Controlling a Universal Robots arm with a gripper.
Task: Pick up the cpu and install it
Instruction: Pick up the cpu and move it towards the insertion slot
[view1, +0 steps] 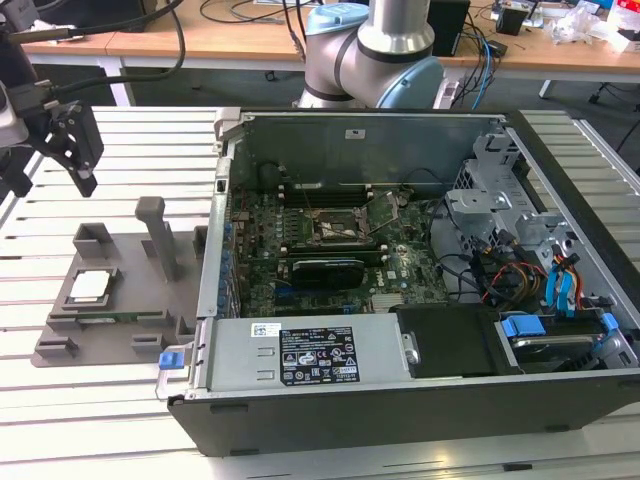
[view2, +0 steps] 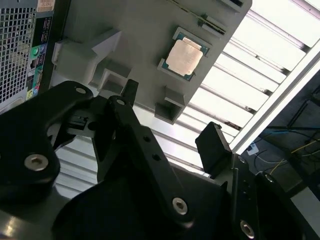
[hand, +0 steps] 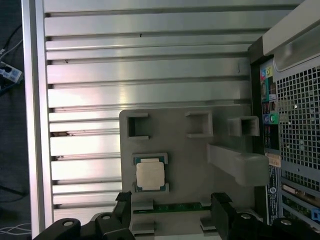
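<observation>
- The gripper (hand: 172, 197) is spread wide and holds nothing. In both wrist views its two dark fingers stand apart with the fixture or table showing between them.
- In the exterior view it hangs in the upper left of the frame, above the slatted metal table (view1: 130, 130) and well apart from the chip.
- The cpu (view1: 90, 286) lies flat, metal top up, in a seat on the grey fixture plate (view1: 120, 335), at the exterior view's left in the lower part of the frame.
- It looks light, stiff and thin, with a smooth metal lid that is probably slippery. The underside and contacts are likely delicate, so I would expect it to tolerate little squeeze or tilt.
- The best hold seems to be on two opposite edges of the green rim, with the fingers square to them. Raised corner pieces appear to hem the chip, though how much edge they leave free is hard to judge.
- The open computer case (view1: 400, 420) lies just beside the fixture, taking up the middle and right of the exterior view.
- The socket (view1: 338, 225) sits on the board near the centre of that frame.
- The room is a workshop, with wooden desks (view1: 200, 40) and cables along the top of the frame.
</observation>
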